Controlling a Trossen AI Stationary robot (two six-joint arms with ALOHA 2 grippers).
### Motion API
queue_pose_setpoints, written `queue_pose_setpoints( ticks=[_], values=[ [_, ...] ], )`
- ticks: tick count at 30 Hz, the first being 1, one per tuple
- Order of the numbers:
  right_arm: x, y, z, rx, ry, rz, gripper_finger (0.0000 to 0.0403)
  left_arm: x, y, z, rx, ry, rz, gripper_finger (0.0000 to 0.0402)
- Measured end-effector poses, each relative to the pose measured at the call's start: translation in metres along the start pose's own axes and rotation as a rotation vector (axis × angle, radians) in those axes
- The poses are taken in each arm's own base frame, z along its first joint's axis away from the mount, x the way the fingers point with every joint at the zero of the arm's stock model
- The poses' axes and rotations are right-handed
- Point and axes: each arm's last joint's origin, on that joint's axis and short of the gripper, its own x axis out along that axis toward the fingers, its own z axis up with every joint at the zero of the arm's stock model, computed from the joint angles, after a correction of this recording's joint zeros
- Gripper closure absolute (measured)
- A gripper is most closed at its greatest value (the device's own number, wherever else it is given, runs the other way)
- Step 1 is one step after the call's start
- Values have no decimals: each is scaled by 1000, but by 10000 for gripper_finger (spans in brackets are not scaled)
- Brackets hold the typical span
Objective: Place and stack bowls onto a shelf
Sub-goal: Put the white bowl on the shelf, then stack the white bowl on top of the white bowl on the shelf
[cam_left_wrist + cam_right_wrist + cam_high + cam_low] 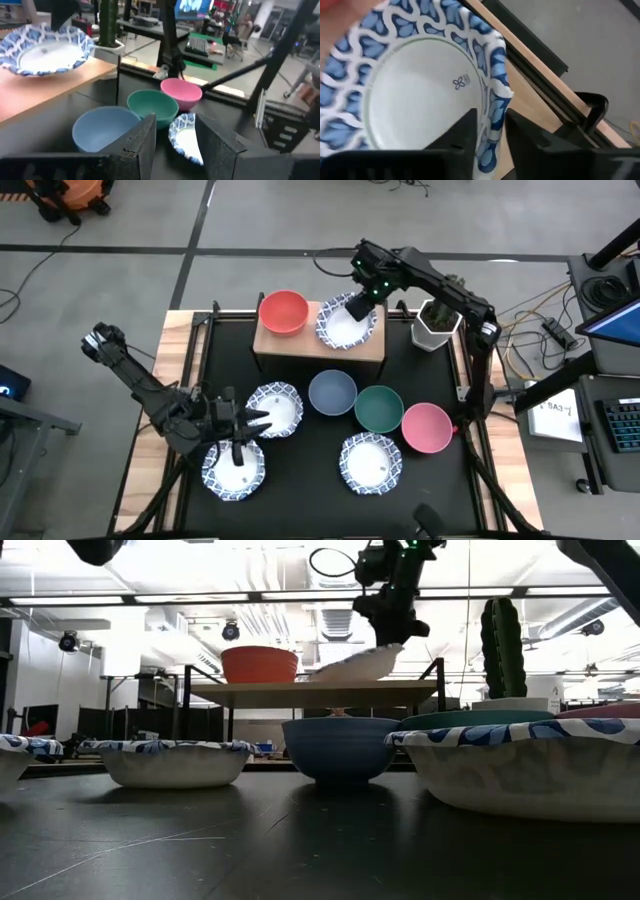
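1. Gripping the rim of a white bowl with a blue-patterned scalloped rim (345, 323), the right pincer (357, 305) has its fingers clamped on it; the bowl sits tilted on the light wood shelf (300, 343), beside the plain red bowl (282, 311).
2. The left pincer (252, 421) hovers in front of the shelf, fingers apart, over two more patterned bowls (275, 408) (234, 467) on the black worktop (310, 480).
3. Blue (332, 391), green (378, 407) and pink (426, 427) plain bowls lie in a row before the shelf — a fourth patterned bowl (371, 463) lies nearer the front.
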Motion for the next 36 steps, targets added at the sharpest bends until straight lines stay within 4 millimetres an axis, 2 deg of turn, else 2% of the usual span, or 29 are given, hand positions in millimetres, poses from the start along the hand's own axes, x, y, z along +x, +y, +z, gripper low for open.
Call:
queue_pose_setpoints(
  ticks=[4, 8, 13, 19, 24, 28, 32, 36],
  values=[
    [3, 0, 2, -16, -9, -6, 266, 2, -2, 1, -7, -30, 25, 281],
    [-2, 0, 4, -13, -47, -3, 241, 0, -1, 6, 16, -54, 28, 281],
    [-6, 1, 6, 25, -83, -2, 238, -3, 3, 15, 31, -89, 34, 281],
    [-14, 16, 1, 37, -86, 21, 249, -6, 3, 28, 37, -151, 18, 281],
    [-43, 27, -8, 25, -154, 59, 254, -6, 3, 27, 61, -148, 18, 281],
    [-76, 39, -22, 6, -231, 107, 254, -6, 2, 27, 87, -146, 19, 281],
    [-118, 61, -47, -73, -329, 191, 255, -4, 0, 24, 83, -141, 19, 281],
    [-152, 95, -79, -184, -455, 278, 255, 0, -3, 18, 86, -127, 22, 281]
  ],
)
